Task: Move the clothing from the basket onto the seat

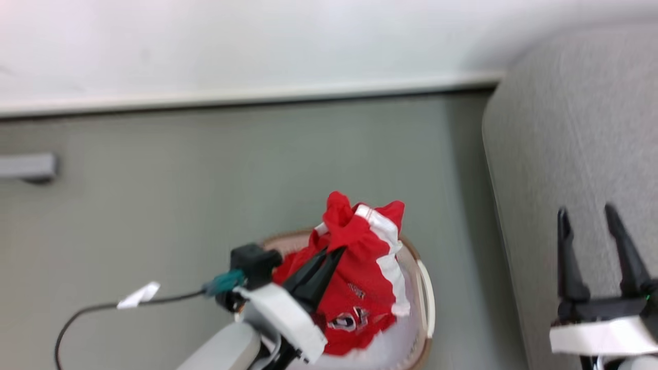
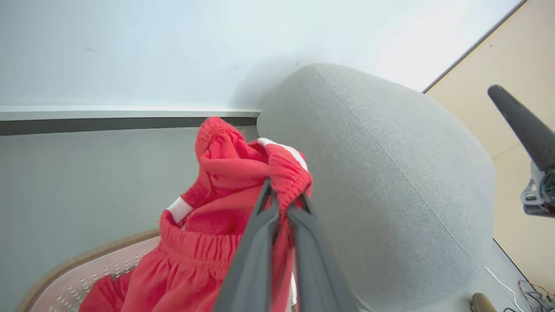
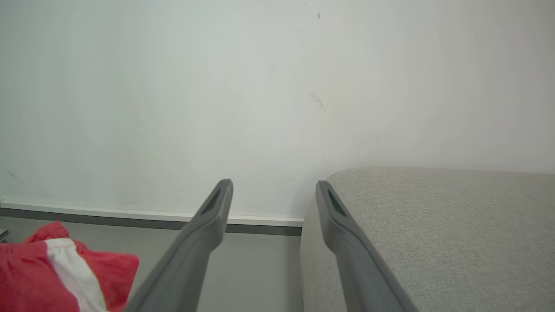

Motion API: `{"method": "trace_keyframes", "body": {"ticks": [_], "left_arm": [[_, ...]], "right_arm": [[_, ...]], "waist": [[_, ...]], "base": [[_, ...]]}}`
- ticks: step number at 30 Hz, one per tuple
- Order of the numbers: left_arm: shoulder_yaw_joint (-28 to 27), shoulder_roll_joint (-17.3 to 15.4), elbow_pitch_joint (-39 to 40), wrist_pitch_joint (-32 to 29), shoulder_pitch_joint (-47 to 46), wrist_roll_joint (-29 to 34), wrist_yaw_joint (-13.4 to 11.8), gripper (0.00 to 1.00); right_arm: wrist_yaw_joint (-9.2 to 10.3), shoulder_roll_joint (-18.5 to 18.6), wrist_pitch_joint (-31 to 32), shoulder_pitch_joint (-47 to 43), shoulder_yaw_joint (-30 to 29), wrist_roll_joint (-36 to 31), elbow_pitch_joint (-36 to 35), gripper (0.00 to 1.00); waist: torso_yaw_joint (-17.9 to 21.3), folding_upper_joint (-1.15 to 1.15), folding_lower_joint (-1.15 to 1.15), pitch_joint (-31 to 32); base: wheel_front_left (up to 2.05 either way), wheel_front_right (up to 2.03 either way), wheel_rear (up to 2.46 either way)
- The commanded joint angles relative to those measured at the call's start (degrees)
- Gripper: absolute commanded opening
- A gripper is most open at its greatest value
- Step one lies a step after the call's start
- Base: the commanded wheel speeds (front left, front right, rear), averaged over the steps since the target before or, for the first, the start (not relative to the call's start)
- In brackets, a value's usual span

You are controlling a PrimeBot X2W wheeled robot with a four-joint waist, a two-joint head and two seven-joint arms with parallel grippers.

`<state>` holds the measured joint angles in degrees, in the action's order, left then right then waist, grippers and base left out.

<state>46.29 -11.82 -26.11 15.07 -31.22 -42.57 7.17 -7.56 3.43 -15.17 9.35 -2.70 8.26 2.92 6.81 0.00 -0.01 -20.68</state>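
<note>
Red jersey (image 1: 360, 277) bunched above basket (image 1: 288, 238) rim, sofa (image 1: 576, 128) edge near.

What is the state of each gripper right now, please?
Left gripper: closed, fingers holding the red jersey.
Right gripper: open, holding nothing.

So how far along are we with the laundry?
Nothing looks delivered: the grey sofa shows no clothing on the part in view. In hand: the left gripper is shut on the red jersey, bunched and held up over the basket, its lower part apparently inside. Left: carry it to the sofa, then fetch the white garment. The right gripper is open.
</note>
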Motion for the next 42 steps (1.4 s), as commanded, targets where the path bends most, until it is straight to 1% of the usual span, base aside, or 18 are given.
{"method": "trace_keyframes", "body": {"ticks": [1, 5, 9, 13, 18, 24, 26, 30, 35, 37, 38, 40, 42], "left_arm": [[-1.13, -0.80, 1.93, 0.13, 2.73, 0.65, -0.58, 0.00], [-3.09, -2.09, 6.17, 0.14, 6.47, 1.38, -2.00, 0.00], [-4.03, -3.42, 9.73, 0.14, 9.01, 0.99, -3.17, 0.00], [-4.34, -4.55, 13.11, -0.81, 10.21, 0.46, -4.50, 0.00], [-4.16, -5.49, 16.76, -2.78, 10.38, 0.10, -5.51, 0.00], [-2.44, -5.80, 20.80, -5.66, 9.75, 0.10, -4.86, 0.00], [-2.03, -5.71, 21.45, -6.15, 9.54, 0.13, -4.73, 0.00], [-0.12, -4.84, 23.65, -8.09, 8.87, -0.26, -3.66, 0.00], [2.12, -3.27, 25.16, -9.77, 8.20, -1.64, -2.29, 0.00], [3.07, -2.85, 25.19, -10.36, 7.96, -2.26, -1.74, 0.00], [3.39, -2.70, 25.06, -10.40, 7.92, -2.51, -1.58, 0.00], [4.02, -2.29, 24.71, -10.53, 7.88, -2.91, -1.23, 0.00], [4.26, -2.48, 24.04, -10.23, 7.71, -2.67, -1.19, 0.00]], "right_arm": [[0.14, 0.74, 0.02, -2.13, 0.51, -0.47, 0.61, 1.00], [0.14, 2.19, 0.02, -4.79, 3.74, 0.43, 1.54, 1.00], [0.13, 4.27, 0.02, -6.34, 9.18, 1.87, 1.71, 1.00], [0.14, 7.59, 0.02, -6.86, 17.50, 4.56, 1.32, 1.00], [0.13, 12.54, 0.02, -3.98, 29.37, 7.75, 0.95, 1.00], [0.13, 16.22, 0.02, 1.70, 40.13, 10.09, 1.91, 1.00], [0.13, 16.57, 0.02, 2.85, 41.27, 10.44, 2.23, 1.00], [0.13, 17.74, 0.02, 7.01, 46.14, 10.78, 4.46, 1.00], [0.13, 17.19, 0.02, 10.42, 50.65, 13.17, 8.03, 1.00], [0.13, 16.49, 0.02, 11.00, 51.75, 15.09, 9.09, 1.00], [0.13, 16.34, 0.03, 11.25, 52.23, 15.80, 9.63, 0.89], [0.13, 15.55, 0.03, 11.55, 51.85, 18.10, 9.90, 0.00], [0.13, 15.56, 0.03, 11.46, 52.10, 19.56, 10.38, 0.00]], "waist": [[-2.47, 0.00, 0.01, 6.67], [-2.69, 0.00, 0.01, 10.71], [-2.64, 0.00, 0.01, 14.64], [-2.75, 0.00, 0.01, 17.55], [-2.82, 0.00, 0.01, 19.62], [-2.85, 0.00, 0.01, 20.34], [-2.89, 0.00, 0.01, 20.34], [-3.27, 0.00, 0.01, 20.38], [-3.94, 0.00, 0.01, 20.46], [-4.18, 0.00, 0.01, 20.46], [-4.29, 0.00, 0.01, 20.46], [-4.44, 0.00, 0.01, 20.44], [-4.51, 0.00, 0.01, 20.41]], "base": [[0.00, 0.00, 0.00], [0.00, 0.00, 0.00], [0.00, 0.00, 0.00], [0.00, 0.00, 0.00], [0.00, 0.00, 0.00], [0.00, 0.00, 0.00], [0.00, 0.00, 0.00], [0.00, 0.00, 0.00], [0.00, 0.00, 0.00], [0.00, 0.00, 0.00], [0.00, 0.00, 0.00], [0.00, 0.00, 0.00], [0.00, 0.00, 0.00]]}}
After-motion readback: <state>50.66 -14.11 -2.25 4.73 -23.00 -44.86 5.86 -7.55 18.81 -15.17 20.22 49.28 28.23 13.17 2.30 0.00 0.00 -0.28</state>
